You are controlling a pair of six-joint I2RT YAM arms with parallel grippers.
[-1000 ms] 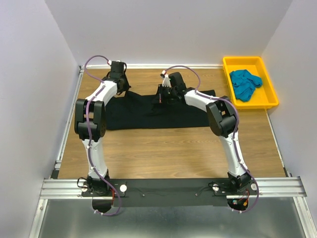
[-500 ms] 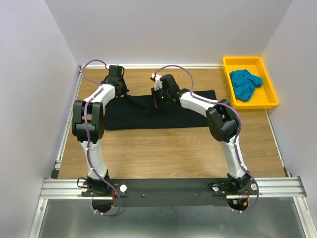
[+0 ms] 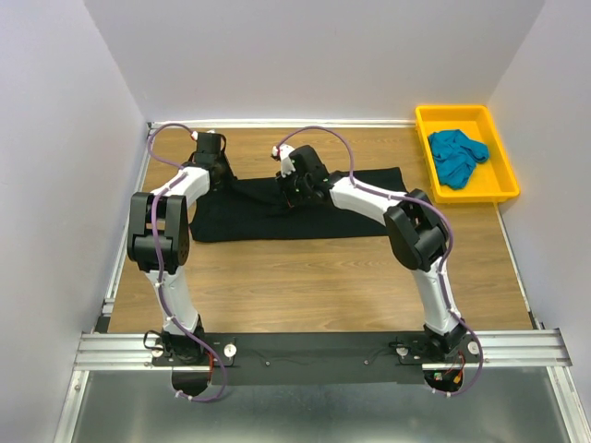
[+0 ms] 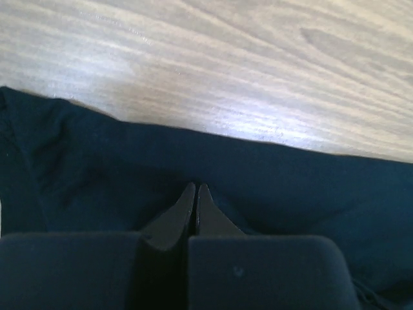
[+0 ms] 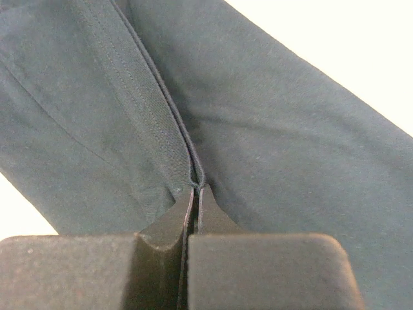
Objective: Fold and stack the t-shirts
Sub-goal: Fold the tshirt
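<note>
Right gripper (image 5: 195, 188) jaws were pressed together, pinching a hemmed fold of the black t-shirt (image 3: 268, 220). Left gripper (image 4: 195, 188) jaws likewise pinched cloth near its edge, with bare wood beyond. The shirt lay across the far half of the table (image 3: 305, 286), with open board nearer. The teal t-shirt (image 3: 457, 155) lay in the yellow tray (image 3: 503, 190) at the far right corner.

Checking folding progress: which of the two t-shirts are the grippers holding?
The black t-shirt, spread on the table: the left gripper and right gripper both pinch it. The teal-blue t-shirt lies crumpled in the yellow tray, untouched.
</note>
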